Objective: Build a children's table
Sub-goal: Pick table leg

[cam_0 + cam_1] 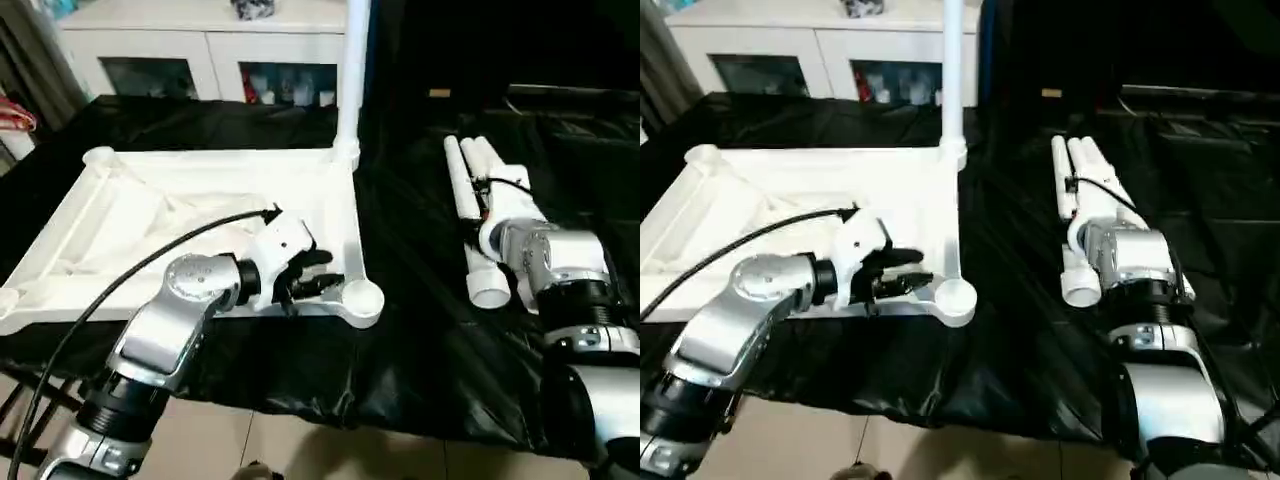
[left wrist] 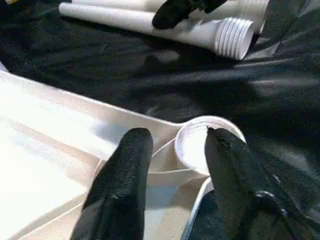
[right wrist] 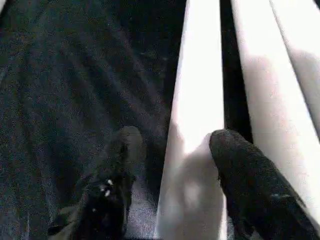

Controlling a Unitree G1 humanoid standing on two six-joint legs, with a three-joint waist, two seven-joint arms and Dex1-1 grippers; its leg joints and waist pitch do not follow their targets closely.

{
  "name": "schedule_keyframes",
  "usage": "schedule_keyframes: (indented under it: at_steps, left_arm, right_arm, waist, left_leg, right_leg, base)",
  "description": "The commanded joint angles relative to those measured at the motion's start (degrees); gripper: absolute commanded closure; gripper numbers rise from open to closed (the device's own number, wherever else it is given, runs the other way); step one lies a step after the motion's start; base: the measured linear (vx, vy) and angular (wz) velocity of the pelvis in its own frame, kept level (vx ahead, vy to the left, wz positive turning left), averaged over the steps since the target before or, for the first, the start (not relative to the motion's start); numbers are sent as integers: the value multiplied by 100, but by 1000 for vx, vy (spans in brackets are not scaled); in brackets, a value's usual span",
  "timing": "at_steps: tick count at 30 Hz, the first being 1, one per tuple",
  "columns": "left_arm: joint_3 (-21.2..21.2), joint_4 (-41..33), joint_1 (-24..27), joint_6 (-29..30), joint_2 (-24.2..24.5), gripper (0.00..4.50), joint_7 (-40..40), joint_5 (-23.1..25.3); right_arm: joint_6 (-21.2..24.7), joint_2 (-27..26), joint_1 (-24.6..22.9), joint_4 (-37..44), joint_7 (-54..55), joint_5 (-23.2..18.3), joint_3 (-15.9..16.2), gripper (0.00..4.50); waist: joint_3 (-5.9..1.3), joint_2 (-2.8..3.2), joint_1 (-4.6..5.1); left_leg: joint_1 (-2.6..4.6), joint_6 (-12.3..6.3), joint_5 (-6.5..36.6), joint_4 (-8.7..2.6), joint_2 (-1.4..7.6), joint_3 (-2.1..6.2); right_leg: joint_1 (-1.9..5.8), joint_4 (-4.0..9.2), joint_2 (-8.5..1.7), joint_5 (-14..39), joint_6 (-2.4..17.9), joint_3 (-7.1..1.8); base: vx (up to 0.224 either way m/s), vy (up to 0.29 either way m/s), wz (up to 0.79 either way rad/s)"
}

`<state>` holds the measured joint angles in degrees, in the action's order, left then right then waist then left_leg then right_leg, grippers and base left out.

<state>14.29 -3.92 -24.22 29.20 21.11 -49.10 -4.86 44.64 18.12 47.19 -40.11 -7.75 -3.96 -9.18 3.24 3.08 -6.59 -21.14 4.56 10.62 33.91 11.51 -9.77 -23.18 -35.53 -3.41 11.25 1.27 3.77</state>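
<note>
Right now the right gripper [image 3: 172, 145] has its fingers parted astride one loose leg [image 3: 200, 125], not clamped. Two more legs lie beside it on the black cloth [image 1: 420, 330], at 3 o'clock from the upturned tabletop [image 1: 200, 200]. The left gripper [image 2: 175, 145] gapes empty over the near corner socket [image 1: 362, 298]; one leg [image 1: 350, 80] already stands at 12 o'clock. The plastic looks light, stiff, slick and prone to rolling; probably best gripped mid-shaft, clear of the threaded end [image 2: 235, 37].

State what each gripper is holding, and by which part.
Nothing is held. Left gripper stands open over the white plastic tabletop's corner socket; right gripper is open astride a loose round white leg.
</note>
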Motion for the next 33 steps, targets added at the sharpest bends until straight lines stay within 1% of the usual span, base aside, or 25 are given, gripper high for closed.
schedule_keyframes:
  at_steps: [1,2,3,5,7,8,9,10,11,12,13,14,15,17,19,20,21,25,26,27,28,30,31,32,33]
  left_arm:
    - [47,-118,33,84,53,219,21,-25]
    - [47,-118,33,84,53,212,21,-25]
    - [49,-135,40,91,58,203,33,-16]
    - [62,-128,42,30,83,189,104,102]
    - [67,-119,39,-1,104,177,157,152]
    - [61,-137,27,22,124,167,146,135]
    - [63,-147,24,34,134,167,146,123]
    - [69,-168,24,40,156,151,141,121]
    - [75,-185,25,45,172,143,140,121]
    - [77,-195,26,53,178,143,134,116]
    - [87,-245,28,89,209,139,97,98]
    - [94,-275,28,111,229,138,69,86]
    - [104,-312,32,140,251,138,44,69]
    - [130,-390,38,194,304,138,-16,43]
    - [135,-491,49,272,364,138,-87,-7]
    - [137,-501,46,279,379,138,-104,-13]
    - [137,-501,46,279,379,138,-104,-13]
    - [106,-470,-1,247,403,138,-92,-19]
    - [102,-469,-6,250,405,138,-87,-26]
    - [101,-469,-7,251,406,138,-86,-27]
    - [74,-449,-24,233,385,138,-58,-39]
    - [-29,-356,-94,169,276,138,71,-86]
    - [-45,-338,-104,163,251,138,93,-97]
    - [-118,-258,-143,135,138,138,182,-152]
    - [-130,-245,-149,130,120,138,195,-161]
  right_arm:
    - [72,35,148,-97,47,-7,-27,160]
    - [72,35,148,-97,47,-7,-27,152]
    - [99,46,174,-148,23,2,-7,142]
    - [298,69,269,-330,-97,14,77,124]
    - [507,76,359,-514,-133,1,93,118]
    - [685,79,417,-673,-141,-20,75,118]
    - [719,81,434,-719,-145,-25,72,118]
    - [725,82,447,-790,-135,-29,57,118]
    - [718,84,459,-844,-124,-29,47,136]
    - [719,85,462,-862,-127,-33,42,136]
    - [726,89,480,-952,-120,-45,14,146]
    - [734,93,495,-1011,-101,-50,-7,164]
    - [738,103,516,-1074,-123,-55,-6,164]
    - [731,125,566,-1222,-144,-74,-35,192]
    - [694,155,605,-1387,-181,-73,-43,198]
    - [682,159,612,-1417,-191,-72,-41,213]
    - [682,159,612,-1417,-191,-72,-41,213]
    - [614,175,649,-1483,-152,-156,-163,252]
    - [599,176,659,-1497,-136,-170,-186,255]
    - [595,176,661,-1500,-132,-173,-191,255]
    - [565,182,668,-1500,-109,-196,-232,257]
    - [396,199,663,-1419,-39,-311,-420,262]
    - [386,200,653,-1385,-32,-331,-448,263]
    - [324,196,594,-1209,-14,-425,-567,263]
    - [313,194,583,-1179,-12,-439,-585,263]
  waist:
    - [-435,-144,-24]
    - [-430,-141,-25]
    - [-429,-156,-25]
    - [-431,-156,-20]
    - [-424,-166,-18]
    - [-426,-161,-21]
    - [-423,-156,-23]
    - [-420,-177,-25]
    - [-426,-172,-28]
    - [-430,-172,-29]
    - [-433,-190,-29]
    - [-432,-195,-37]
    - [-426,-185,-36]
    - [-422,-196,-39]
    - [-419,-197,-39]
    - [-419,-195,-42]
    - [-417,-190,-43]
    - [-423,-192,-50]
    - [-424,-180,-49]
    - [-420,-187,-49]
    - [-425,-153,-58]
    - [-429,-99,-52]
    - [-429,-130,-46]
    - [-432,-123,-42]
    - [-433,-63,-55]
  left_leg:
    - [15,-86,286,-304,85,1]
    - [13,-81,305,-302,83,-1]
    - [14,-77,308,-304,81,-3]
    - [16,-63,333,-307,79,4]
    - [15,-53,354,-305,80,2]
    - [12,-36,352,-302,76,3]
    - [13,-24,381,-305,78,3]
    - [10,-4,406,-308,79,4]
    - [17,4,406,-306,82,3]
    - [19,14,394,-303,84,2]
    - [12,15,371,-300,84,1]
    - [13,13,366,-300,89,5]
    - [16,16,396,-301,89,4]
    - [15,25,434,-304,88,4]
    - [23,54,499,-304,88,2]
    - [20,62,502,-304,91,3]
    - [15,64,492,-302,86,4]
    - [14,65,505,-297,82,5]
    - [15,73,520,-294,82,4]
    - [13,75,529,-294,81,3]
    - [11,87,524,-292,85,10]
    - [23,129,601,-284,83,11]
    - [25,137,651,-284,79,6]
    - [17,132,631,-283,78,10]
    - [16,143,621,-276,73,19]
  right_leg:
    - [351,315,-405,375,1125,-264]
    - [351,324,-407,424,1109,-267]
    - [353,327,-405,452,1078,-268]
    - [356,323,-402,505,1081,-263]
    - [351,328,-396,519,1083,-264]
    - [356,322,-396,525,1073,-266]
    - [351,329,-401,564,1076,-263]
    - [352,328,-405,603,1059,-264]
    - [349,329,-408,605,1059,-264]
    - [347,322,-406,556,1077,-265]
    - [353,314,-408,506,1085,-266]
    - [350,302,-411,487,1091,-264]
    - [340,310,-410,527,1105,-261]
    - [341,311,-410,574,1104,-260]
    - [335,316,-412,651,1112,-261]
    - [337,313,-413,650,1113,-260]
    - [337,312,-408,638,1108,-259]
    - [340,308,-405,601,1092,-258]
    - [336,311,-406,617,1101,-258]
    - [337,313,-404,625,1098,-258]
    - [337,303,-406,607,1100,-258]
    - [326,307,-399,565,1123,-257]
    - [332,316,-394,551,1137,-254]
    - [341,307,-386,487,1150,-253]
    - [340,298,-388,452,1153,-252]
  base:
    - [0,0,0]
    - [0,0,0]
    - [0,0,0]
    - [0,0,0]
    - [0,0,0]
    - [0,0,0]
    - [0,0,0]
    - [0,0,0]
    - [0,0,0]
    - [0,0,0]
    - [0,0,0]
    - [0,0,0]
    - [0,0,0]
    - [0,0,0]
    - [0,0,0]
    - [0,0,0]
    - [0,0,0]
    - [0,0,0]
    - [0,0,0]
    - [0,0,0]
    - [0,0,0]
    - [0,0,0]
    - [0,0,0]
    - [0,0,0]
    - [0,0,0]
